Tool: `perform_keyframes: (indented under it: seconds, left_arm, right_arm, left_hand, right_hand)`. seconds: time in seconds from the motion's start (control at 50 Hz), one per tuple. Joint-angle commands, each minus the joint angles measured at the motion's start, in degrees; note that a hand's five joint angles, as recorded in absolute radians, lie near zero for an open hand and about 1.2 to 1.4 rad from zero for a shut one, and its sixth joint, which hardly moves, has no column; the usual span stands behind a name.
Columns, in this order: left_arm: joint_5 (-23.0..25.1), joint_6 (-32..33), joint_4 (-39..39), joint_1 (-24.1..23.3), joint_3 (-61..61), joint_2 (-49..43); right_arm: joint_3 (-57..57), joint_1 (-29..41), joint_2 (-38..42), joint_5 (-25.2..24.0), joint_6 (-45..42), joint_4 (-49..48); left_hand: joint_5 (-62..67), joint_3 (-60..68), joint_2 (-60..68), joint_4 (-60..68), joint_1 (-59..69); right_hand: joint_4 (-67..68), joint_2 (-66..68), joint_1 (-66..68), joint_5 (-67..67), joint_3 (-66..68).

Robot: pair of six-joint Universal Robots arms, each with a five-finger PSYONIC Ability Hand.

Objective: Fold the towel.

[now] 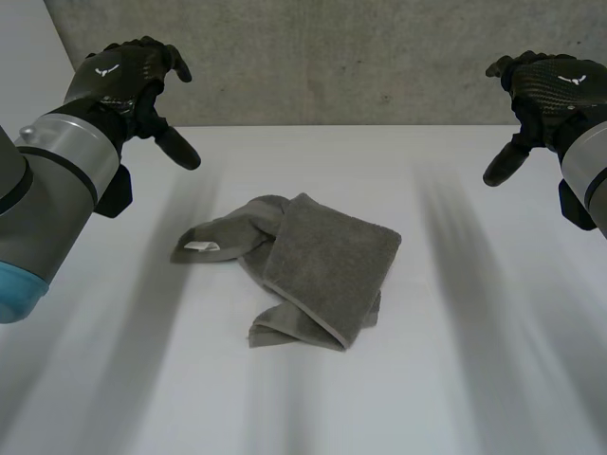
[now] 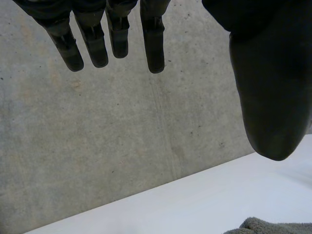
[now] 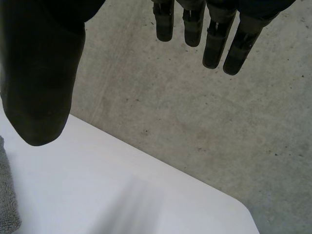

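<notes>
Head view held the whole towel, lying far-right to near-left; wrist views clipped its edge. Left hand and right hand hung spread, empty.

The towel is plain grey-brown with a small white label, the table is plain white, the wall is mottled grey with dark specks, and the left hand and right hand are black, each bearing a small white mark.

A white table sits in front. Behind it stands a grey concrete wall with small dark spots and faint marks.
</notes>
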Motion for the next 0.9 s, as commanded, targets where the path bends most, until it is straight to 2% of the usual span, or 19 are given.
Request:
perform_keyframes:
  seconds: [0.02,0.06,0.12,0.14,0.16,0.22,0.24,0.26,0.28,0.32,0.38,0.42,0.44,0.48,0.58,0.7,0.8,0.86,0.9]
  left_arm:
    - [0.3,0.2,0.5,-0.1,-0.7,-0.4]
    - [0.9,0.3,0.6,-0.2,-0.9,-1.1]
    - [4.3,1.1,0.7,-0.1,-0.8,-4.0]
    - [7.0,2.2,0.7,-0.1,-0.7,-5.8]
    - [10.0,4.1,0.6,-0.2,-0.6,-7.5]
    - [13.2,6.5,0.6,-0.2,-0.6,-9.2]
    - [16.0,9.3,0.4,-0.3,-0.8,-11.1]
    - [18.7,12.3,0.3,-0.3,-1.0,-12.9]
    - [18.7,12.3,0.3,-0.3,-1.0,-12.9]
    - [22.2,18.1,0.2,-0.6,-1.7,-16.3]
    - [23.5,22.5,0.7,-0.9,-2.6,-19.9]
    - [23.5,23.6,0.9,-1.1,-2.6,-21.4]
    - [23.5,24.2,1.4,-1.2,-2.1,-22.9]
    - [23.5,24.3,2.6,-1.4,-1.7,-24.7]
    - [23.4,24.3,6.9,-2.1,-1.2,-28.7]
    - [23.0,23.7,9.3,-3.3,0.3,-31.1]
    - [23.1,20.4,9.9,-4.1,1.3,-32.0]
    - [23.1,17.1,10.5,-4.8,2.5,-33.1]
    - [23.1,15.8,10.8,-5.2,3.2,-33.8]
  right_arm:
    - [0.5,0.1,-0.1,0.0,0.0,-0.2]
    - [0.5,0.5,-0.1,0.0,0.0,-0.1]
    - [0.7,0.9,0.3,-1.0,-0.7,0.9]
    - [0.7,0.9,0.3,-1.0,-0.7,0.9]
    - [1.2,1.8,0.8,-2.4,-0.8,2.1]
    - [1.7,5.0,3.7,-7.4,-0.8,6.3]
    - [1.9,6.4,6.0,-10.0,-0.8,8.4]
    - [1.9,6.4,6.1,-10.0,-0.8,8.4]
    - [2.4,7.5,8.3,-12.0,-0.7,10.1]
    - [3.3,8.8,10.5,-13.6,-0.1,10.8]
    - [5.9,11.7,14.4,-14.1,1.8,8.1]
    - [8.5,13.8,18.0,-13.5,6.0,-0.1]
    - [8.5,13.9,18.0,-13.5,6.0,-0.1]
    - [11.0,15.0,20.5,-11.6,8.5,-8.4]
    - [12.3,16.2,24.0,-8.4,8.7,-14.5]
    - [11.5,16.8,26.6,-6.2,8.8,-15.1]
    - [10.5,16.9,27.9,-3.3,9.2,-15.6]
    - [10.2,16.8,28.3,-2.9,9.2,-16.1]
    - [10.3,16.8,28.5,-2.7,9.2,-17.3]
  left_hand:
    - [-2.4,-3.5,-3.3,-3.9,-3.5]
    - [-2.4,-3.5,-3.3,-3.9,-3.5]
    - [-2.2,-3.4,-3.1,-3.7,-3.3]
    - [-1.9,-3.0,-2.8,-3.4,-3.0]
    - [-1.7,-2.9,-2.6,-3.2,-2.8]
    - [-1.7,-2.9,-2.6,-3.2,-2.8]
    - [-1.7,-2.9,-2.6,-3.2,-2.8]
    - [-1.7,-2.9,-2.6,-3.2,-2.8]
    - [-1.7,-2.9,-2.6,-3.2,-2.8]
    - [-2.0,-3.2,-2.9,-3.6,-3.1]
    - [-2.0,-3.2,-2.9,-3.6,-3.1]
    - [-1.9,-3.0,-2.8,-3.4,-3.0]
    - [-1.7,-2.9,-2.6,-3.2,-2.8]
    - [-1.5,-2.7,-2.4,-3.1,-2.6]
    - [-0.9,-2.0,-1.8,-2.4,-2.0]
    - [-0.9,-2.0,-1.8,-2.4,-2.0]
    - [-0.7,-1.9,-1.6,-2.2,-1.8]
    - [0.1,-1.0,-0.8,-1.4,-1.0]
    - [0.8,-0.3,-0.1,-0.7,-0.3]
  right_hand:
    - [-4.4,-3.6,-3.6,-3.4,-3.7]
    - [-4.4,-3.6,-3.6,-3.4,-3.7]
    - [-4.4,-3.6,-3.6,-3.4,-3.7]
    - [-4.4,-3.6,-3.6,-3.4,-3.7]
    - [-4.4,-3.6,-3.6,-3.4,-3.7]
    - [-4.4,-3.6,-3.6,-3.4,-3.7]
    - [-4.4,-3.6,-3.6,-3.4,-3.7]
    - [-4.4,-3.6,-3.6,-3.4,-3.7]
    - [-4.4,-3.6,-3.6,-3.4,-3.7]
    - [-4.4,-3.6,-3.6,-3.4,-3.7]
    - [-4.4,-3.6,-3.6,-3.4,-3.7]
    - [-4.4,-3.6,-3.6,-3.4,-3.7]
    - [-4.4,-3.6,-3.6,-3.4,-3.7]
    - [-4.4,-3.6,-3.6,-3.4,-3.7]
    - [-4.4,-3.6,-3.6,-3.4,-3.7]
    - [-2.9,-2.1,-2.1,-2.0,-2.3]
    - [15.2,16.0,16.0,16.2,15.8]
    - [16.6,17.4,17.4,17.5,17.2]
    - [22.6,23.4,23.4,23.6,23.2]
